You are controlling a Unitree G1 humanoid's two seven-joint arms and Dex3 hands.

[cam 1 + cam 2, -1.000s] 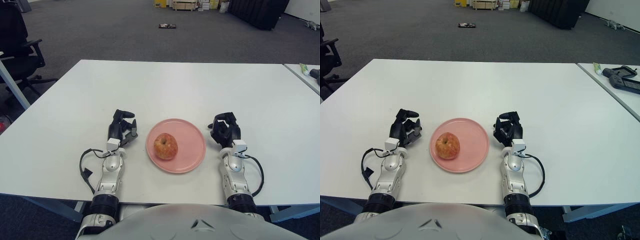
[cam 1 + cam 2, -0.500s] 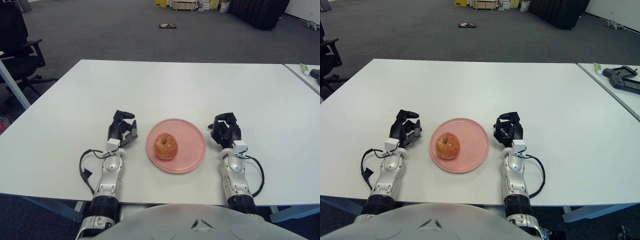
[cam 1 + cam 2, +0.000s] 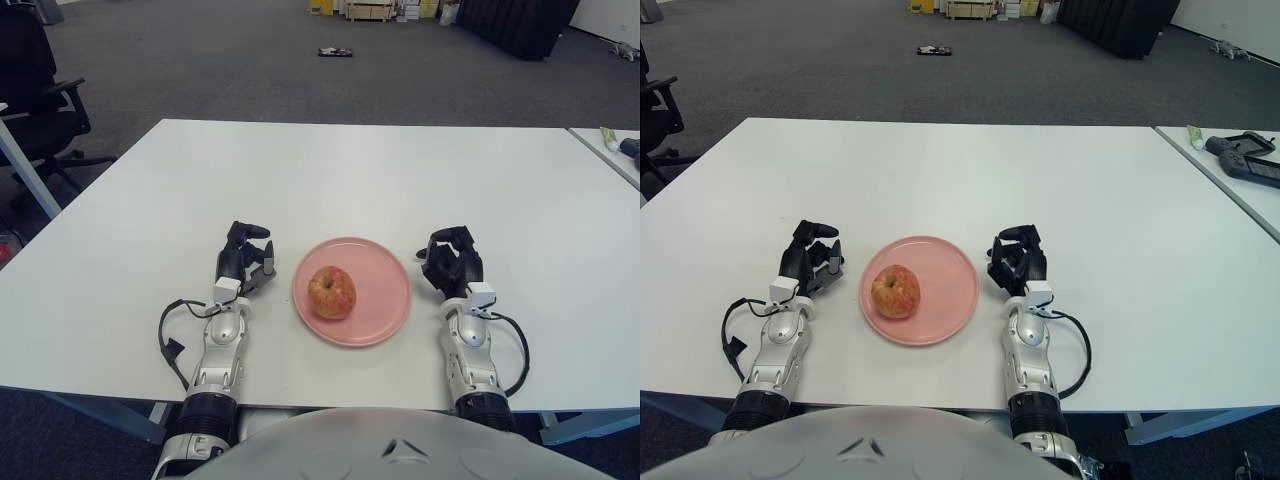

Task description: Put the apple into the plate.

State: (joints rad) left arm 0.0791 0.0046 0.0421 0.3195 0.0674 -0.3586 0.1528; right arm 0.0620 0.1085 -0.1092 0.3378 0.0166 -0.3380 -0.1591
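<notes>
**Apple sits in the plate, both hands apart**

Over the last second almost nothing has moved: the apple [image 3: 332, 292] lies left of centre in the pink plate [image 3: 385, 306], so the task looks finished. The left hand [image 3: 244, 259] and right hand [image 3: 450, 262], both curled and holding nothing, flank the plate on the tabletop [image 3: 350, 175]. The apple is roundish; I cannot tell any long axis or direction.

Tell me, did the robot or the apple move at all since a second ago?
Nothing visibly changed. The apple sits in the pink plate as before, the left hand shows left of the plate and the right hand right of it, both holding nothing.
</notes>
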